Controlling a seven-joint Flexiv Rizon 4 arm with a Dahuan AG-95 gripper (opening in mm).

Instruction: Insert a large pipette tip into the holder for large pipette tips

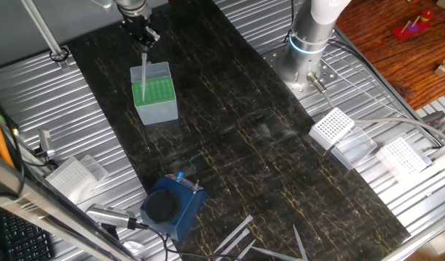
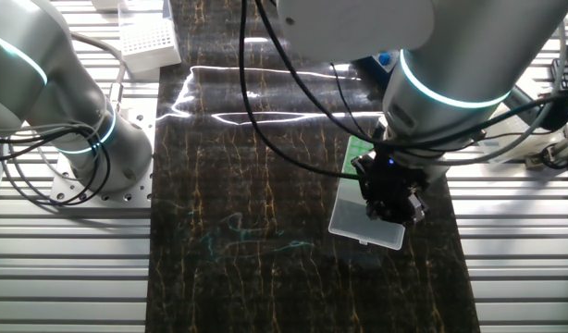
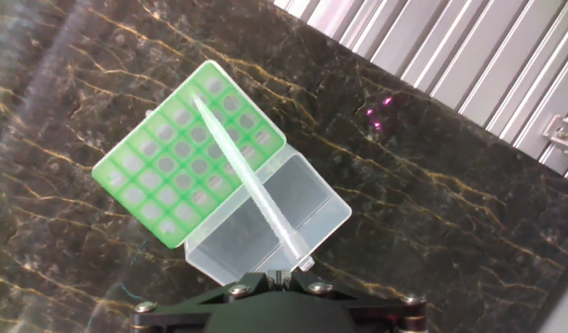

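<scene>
Large pipette tip (image 3: 250, 178) — in hand (image 3: 282, 274), above holder (image 3: 145, 181)

No readable text, label, brand, number or sign anywhere in the three views. Nothing legible on the translucent box with the bright green grid top (image 3: 193, 153), nor on the dark blue block with a round black top (image 1: 170, 206) near it.

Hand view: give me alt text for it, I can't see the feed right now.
The gripper holds the large pipette tip pointing down over the green grid of the holder, which has an open clear lid and sits on a dark marbled mat.
</scene>
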